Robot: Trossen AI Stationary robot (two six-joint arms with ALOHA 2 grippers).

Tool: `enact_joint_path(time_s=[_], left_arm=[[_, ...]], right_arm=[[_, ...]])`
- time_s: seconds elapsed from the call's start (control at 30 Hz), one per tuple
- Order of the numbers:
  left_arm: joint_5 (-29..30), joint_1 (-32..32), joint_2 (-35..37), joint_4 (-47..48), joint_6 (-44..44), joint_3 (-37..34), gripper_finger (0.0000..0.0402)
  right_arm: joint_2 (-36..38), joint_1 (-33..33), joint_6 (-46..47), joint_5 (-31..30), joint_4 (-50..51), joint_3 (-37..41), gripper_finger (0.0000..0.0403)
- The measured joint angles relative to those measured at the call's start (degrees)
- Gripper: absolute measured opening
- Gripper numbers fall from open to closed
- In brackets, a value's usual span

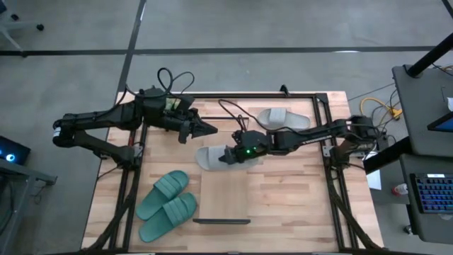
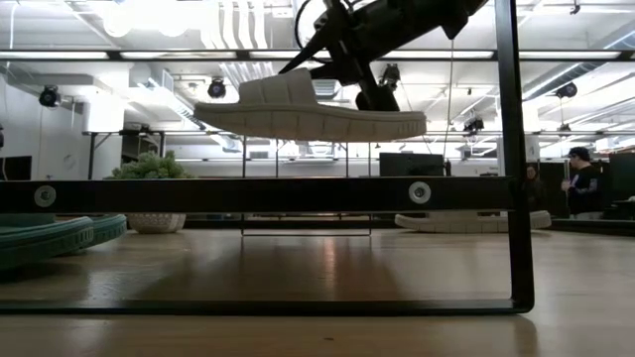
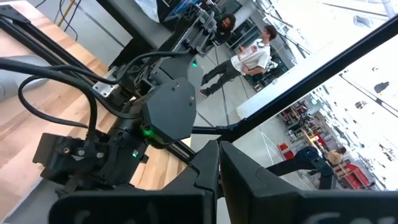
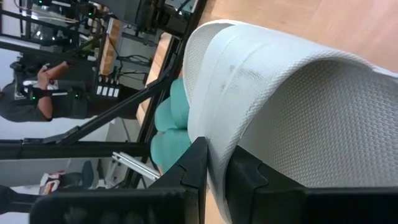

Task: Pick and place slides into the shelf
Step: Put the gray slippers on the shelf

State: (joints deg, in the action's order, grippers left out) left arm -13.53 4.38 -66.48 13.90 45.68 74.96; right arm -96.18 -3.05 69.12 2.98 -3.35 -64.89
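The right gripper (image 1: 228, 155) is clamped on the strap of a light grey soft slip-on sandal (image 1: 210, 157), holding it clear of the light wooden tabletop (image 1: 283, 205). From above, the sandal looks as if it could be lying flat on the wood; the table-level view shows it hanging in the air (image 2: 308, 111), sole down and about level, above the black metal bar of the frame (image 2: 268, 194). The right wrist camera gives the grip itself: both dark fingers (image 4: 193, 165) pinch the ribbed edge of the grey strap (image 4: 249, 81), and past them lies the teal-green pair (image 4: 171, 127).

The second light grey sandal (image 1: 283, 118) rests on the table behind the right arm, toward the far edge. The two teal-green sandals (image 1: 166, 204) lie side by side, well apart from the gripper, near the front left corner.

The left gripper (image 1: 207, 129) hovers well above the right one, fingers pressed together on nothing; its wrist view shows them closed (image 3: 214, 180).

People (image 3: 249, 59) stand beyond the table.
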Motion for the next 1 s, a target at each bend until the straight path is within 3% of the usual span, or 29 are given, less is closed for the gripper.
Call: enact_joint_path(time_s=[1.0], left_arm=[[0.0, 0.0, 0.0, -0.1, -0.1, -0.1, 0.0000]], right_arm=[[-0.1, -1.0, 3.3, -1.7, -3.3, 2.4, 0.0034]])
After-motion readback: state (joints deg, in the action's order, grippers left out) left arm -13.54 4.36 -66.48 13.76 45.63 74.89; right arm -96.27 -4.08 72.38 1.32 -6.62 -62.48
